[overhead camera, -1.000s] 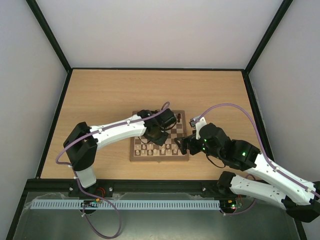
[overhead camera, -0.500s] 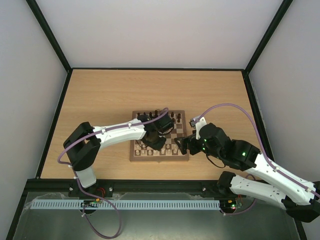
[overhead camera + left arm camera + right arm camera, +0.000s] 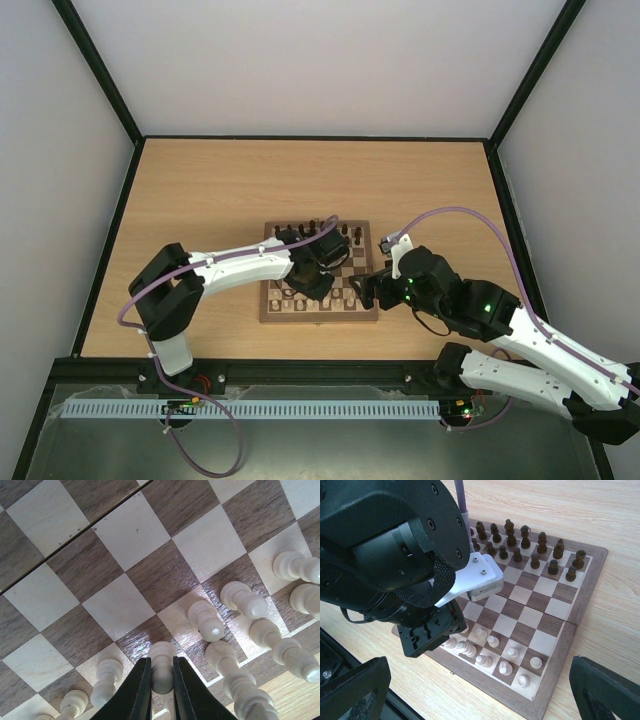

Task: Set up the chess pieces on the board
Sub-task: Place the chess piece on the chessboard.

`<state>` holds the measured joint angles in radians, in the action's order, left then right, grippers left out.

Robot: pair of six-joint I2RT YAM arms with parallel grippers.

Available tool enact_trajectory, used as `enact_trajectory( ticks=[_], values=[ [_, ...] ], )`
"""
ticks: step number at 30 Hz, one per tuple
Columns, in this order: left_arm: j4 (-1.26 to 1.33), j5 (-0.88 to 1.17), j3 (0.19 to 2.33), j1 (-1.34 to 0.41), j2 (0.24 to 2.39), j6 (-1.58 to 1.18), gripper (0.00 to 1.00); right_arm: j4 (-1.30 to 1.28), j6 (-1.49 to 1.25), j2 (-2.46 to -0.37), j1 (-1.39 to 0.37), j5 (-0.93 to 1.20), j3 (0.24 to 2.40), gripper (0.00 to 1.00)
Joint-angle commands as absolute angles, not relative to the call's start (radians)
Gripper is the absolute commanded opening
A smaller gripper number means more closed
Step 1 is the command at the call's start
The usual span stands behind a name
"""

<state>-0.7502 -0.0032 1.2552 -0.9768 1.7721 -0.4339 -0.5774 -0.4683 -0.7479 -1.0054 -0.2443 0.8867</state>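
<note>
We see L gripper (image 3: 161, 676) pinched narrow on a pale piece (image 3: 161, 656), upright among the other pale pieces (image 3: 207, 622) in the near rows of the board (image 3: 125, 535); its foot is hidden behind the fingers. Dark pieces (image 3: 525, 542) fill the far rows. R gripper (image 3: 480, 690) hangs wide apart, holding nothing, by board's right edge.

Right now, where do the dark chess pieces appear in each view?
Top external: dark chess pieces along the far edge of the board, partly behind the left arm.
Left wrist: not in it; only pale pieces show.
Right wrist: two rows at the board's far end, upper middle.
Shared landmark: the checkered board itself.
</note>
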Motion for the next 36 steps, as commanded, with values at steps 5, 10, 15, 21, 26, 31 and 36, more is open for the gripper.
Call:
enact_trajectory(
  ticks=[5,10,15,21,26,31,36],
  values=[
    [-0.755,-0.001,1.239,-0.980,1.793,-0.437,0.10,-0.573,-0.466,-0.742,-1.003,-0.250,0.876,0.99],
    [-0.757,-0.008,1.242,-0.980,1.802,-0.437,0.11,-0.573,-0.465,-0.742,-1.004,-0.251,0.876,0.99],
    [-0.757,-0.009,1.251,-0.979,1.811,-0.433,0.12,-0.573,-0.465,-0.741,-1.003,-0.250,0.877,0.99],
    [-0.760,-0.015,1.259,-0.977,1.817,-0.429,0.15,-0.574,-0.465,-0.741,-1.003,-0.251,0.876,0.99],
    [-0.769,-0.023,1.279,-0.977,1.818,-0.428,0.26,-0.573,-0.465,-0.742,-1.003,-0.250,0.877,0.99],
    [-0.785,-0.026,1.314,-0.977,1.814,-0.422,0.35,-0.571,-0.465,-0.742,-1.004,-0.250,0.876,0.99],
    [-0.822,-0.043,1.378,-0.977,1.804,-0.415,0.38,-0.572,-0.463,-0.745,-1.004,-0.249,0.876,0.99]
  ],
)
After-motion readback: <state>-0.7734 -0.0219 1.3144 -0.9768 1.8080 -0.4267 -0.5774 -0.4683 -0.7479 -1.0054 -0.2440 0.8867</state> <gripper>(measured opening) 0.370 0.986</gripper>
